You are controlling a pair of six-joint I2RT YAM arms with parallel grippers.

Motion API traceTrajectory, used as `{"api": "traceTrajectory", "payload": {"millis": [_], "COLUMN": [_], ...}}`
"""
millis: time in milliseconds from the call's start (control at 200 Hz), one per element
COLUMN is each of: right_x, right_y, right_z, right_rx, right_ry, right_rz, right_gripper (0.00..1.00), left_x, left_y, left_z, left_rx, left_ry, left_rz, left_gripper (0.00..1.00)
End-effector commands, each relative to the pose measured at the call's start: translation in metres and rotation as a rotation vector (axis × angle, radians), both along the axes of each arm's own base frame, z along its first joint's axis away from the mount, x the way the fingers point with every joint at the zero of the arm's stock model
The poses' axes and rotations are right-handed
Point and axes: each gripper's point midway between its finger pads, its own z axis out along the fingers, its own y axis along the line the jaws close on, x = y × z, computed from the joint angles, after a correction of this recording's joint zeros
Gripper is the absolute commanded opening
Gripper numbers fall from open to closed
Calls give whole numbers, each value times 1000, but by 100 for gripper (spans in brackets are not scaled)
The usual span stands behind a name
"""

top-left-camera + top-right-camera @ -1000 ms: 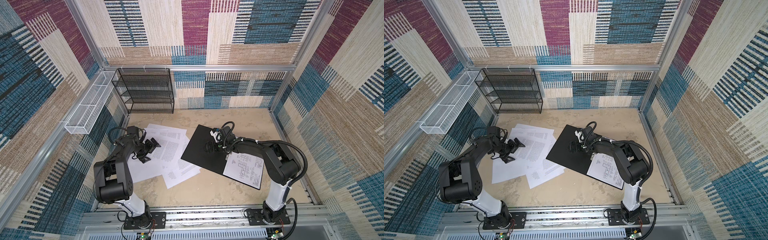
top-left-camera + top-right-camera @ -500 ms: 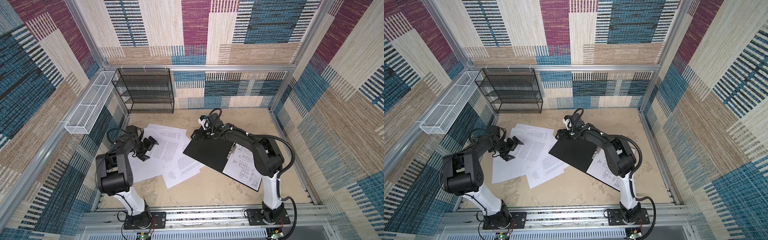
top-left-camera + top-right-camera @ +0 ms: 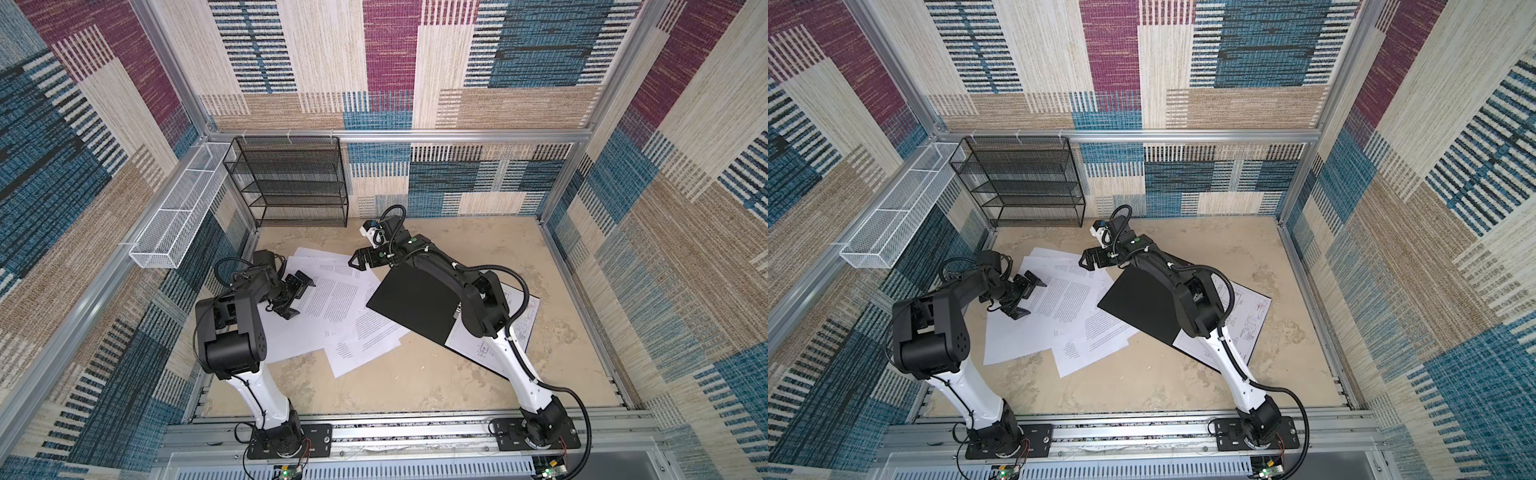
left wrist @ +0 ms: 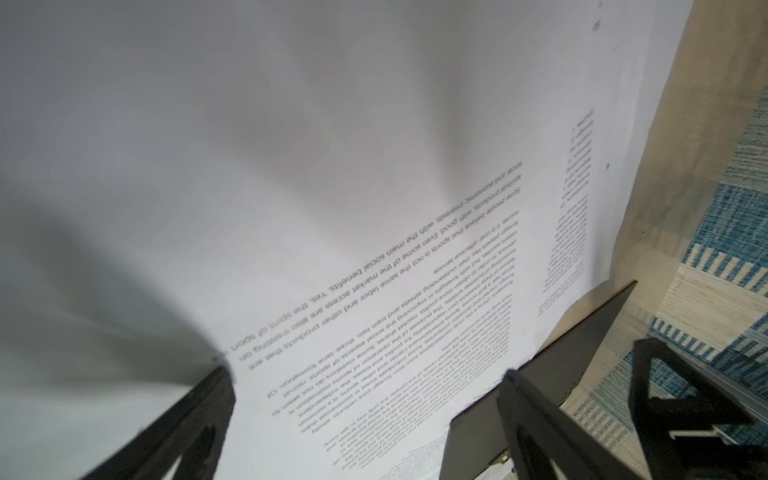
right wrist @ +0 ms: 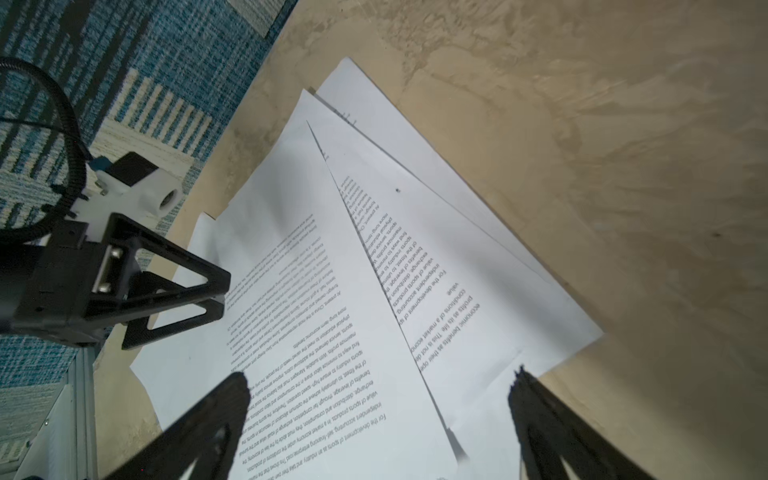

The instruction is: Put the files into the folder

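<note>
Several files [image 3: 328,307] [image 3: 1059,316] lie fanned and overlapping on the tan floor, printed with text. To their right the folder [image 3: 415,303] [image 3: 1142,307] lies open, black inside up. One sheet with a line drawing [image 3: 482,349] rests on its right half. My left gripper [image 3: 297,297] [image 3: 1027,298] [image 4: 365,382] hovers open low over the left part of the files, nothing between its fingers. My right gripper [image 3: 356,264] [image 3: 1086,262] [image 5: 380,386] is open above the files' far right corner, beside the folder's back corner. The right wrist view shows the files [image 5: 332,291] and the left gripper [image 5: 220,295].
A black wire-mesh rack [image 3: 291,183] stands against the back wall at the left. A white wire basket [image 3: 183,216] hangs on the left wall. Patterned walls enclose the floor, and an aluminium rail [image 3: 415,432] runs along the front with both arm bases.
My right arm has swung from above the folder's middle to the back left, over the files' far corner. The left gripper has barely shifted. Both stayed open.
</note>
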Motion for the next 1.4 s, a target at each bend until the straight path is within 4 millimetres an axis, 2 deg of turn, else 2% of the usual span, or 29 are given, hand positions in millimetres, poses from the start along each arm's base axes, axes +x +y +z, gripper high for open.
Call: {"api": "traceTrajectory", "payload": {"millis": [0,275,436,681,836,941,1097,1262,1397], "right_x": [-6,-23,-36,-51,-46,-39,-38,-50,-53], "right_y": [8,16,19,24,25,27,30,37,35], "right_z": [-11,-50,-59,-33,-3,7,4,-1,2], "right_rx": [5,-46,-48,29,116,152,188,246,244], "right_ry": [19,91,146,217,218,213,243,307,308], "right_rz": [46,60,82,111,125,128,146,212,223], "right_gripper": [100,100,99,100,100,100,100,100,100], "left_x": [7,13,17,21,15,13,13,16,14], "left_y": [0,-5,-3,-2,1,1,1,1,2], "left_z": [-10,-25,-27,-35,-39,-40,-39,-39,-39], "left_rx": [4,-6,2,7,27,29,37,28,36], "left_ry": [-4,23,25,42,66,70,71,69,72], "left_rz": [-6,-29,-29,-25,-38,-43,-50,-48,-50], "left_gripper": [100,99,99,99,99,99,99,99,99]}}
